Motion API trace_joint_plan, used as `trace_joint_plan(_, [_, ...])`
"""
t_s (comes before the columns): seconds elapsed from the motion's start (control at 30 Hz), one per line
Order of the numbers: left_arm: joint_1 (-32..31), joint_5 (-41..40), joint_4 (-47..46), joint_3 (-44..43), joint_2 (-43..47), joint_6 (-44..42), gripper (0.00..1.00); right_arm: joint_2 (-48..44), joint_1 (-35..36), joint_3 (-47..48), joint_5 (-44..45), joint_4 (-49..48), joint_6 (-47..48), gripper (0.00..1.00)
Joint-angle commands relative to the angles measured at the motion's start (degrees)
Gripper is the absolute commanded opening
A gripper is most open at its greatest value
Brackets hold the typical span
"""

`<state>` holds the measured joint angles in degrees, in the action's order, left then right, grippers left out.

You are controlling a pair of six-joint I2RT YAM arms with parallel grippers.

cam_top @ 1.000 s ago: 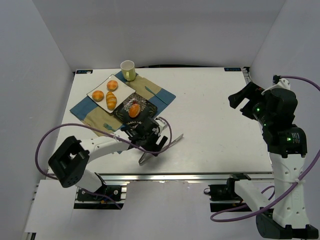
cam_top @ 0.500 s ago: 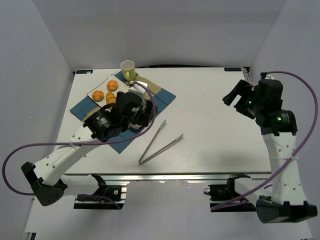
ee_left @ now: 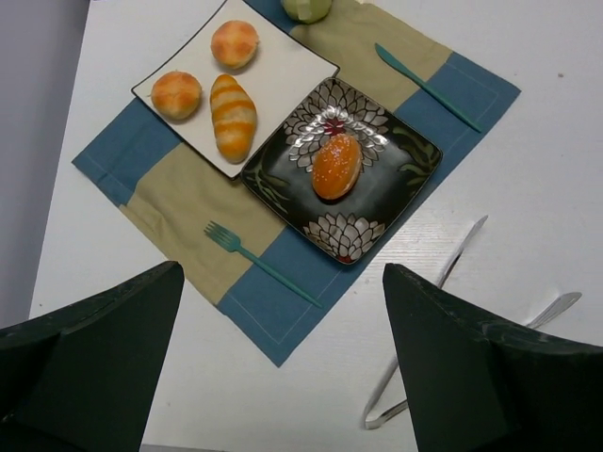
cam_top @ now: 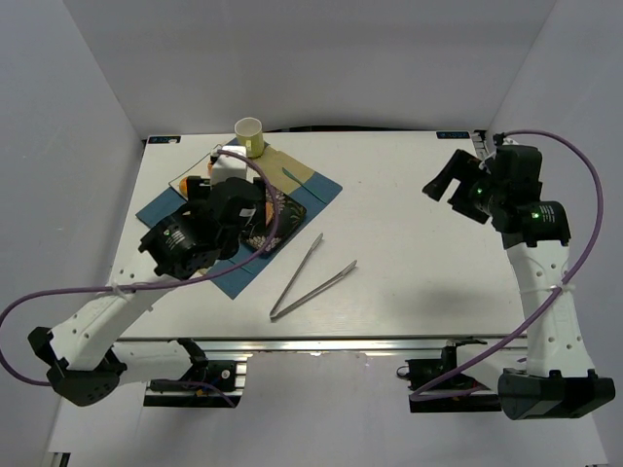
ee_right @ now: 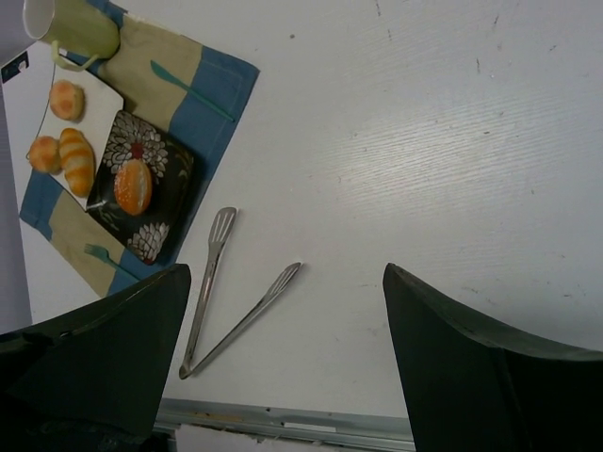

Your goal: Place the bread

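One orange bread roll (ee_left: 335, 166) lies on the black flower-patterned plate (ee_left: 400, 155); it also shows in the right wrist view (ee_right: 133, 186). Three more rolls (ee_left: 233, 116) lie on the white plate (ee_left: 283, 75) beside it. Metal tongs (cam_top: 311, 275) lie open on the bare table to the right of the placemat. My left gripper (ee_left: 283, 268) is open and empty, high above the placemat's near edge; in the top view (cam_top: 255, 219) its arm hides most of both plates. My right gripper (ee_right: 285, 268) is open and empty, high over the table's right side (cam_top: 450, 183).
A blue and tan placemat (ee_left: 170, 202) lies under the plates, with a teal fork (ee_left: 259, 262) and a teal knife (ee_left: 426, 85) on it. A green cup (cam_top: 250, 136) stands at the mat's far corner. The table's near edge (ee_right: 283, 419) runs below the tongs.
My left arm has swung up and back from the tongs to above the plates, leaving the tongs on the table. My right arm has turned a little to the left.
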<state>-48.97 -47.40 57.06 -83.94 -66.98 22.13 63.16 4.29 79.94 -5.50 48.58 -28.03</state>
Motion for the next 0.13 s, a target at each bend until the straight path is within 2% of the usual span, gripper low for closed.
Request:
trace_joint_plan(0.0, [-0.16, -2.35, 1.3, 0.36, 3.52, 2.3, 0.98, -1.01, 0.28, 1.18, -1.18, -2.78, 0.78, 0.89])
trace_joint_plan(0.1, [-0.16, -2.79, 2.0, 0.71, 3.87, 2.39, 0.98, -1.46, 0.19, 1.09, -1.71, -2.96, 1.57, 0.89])
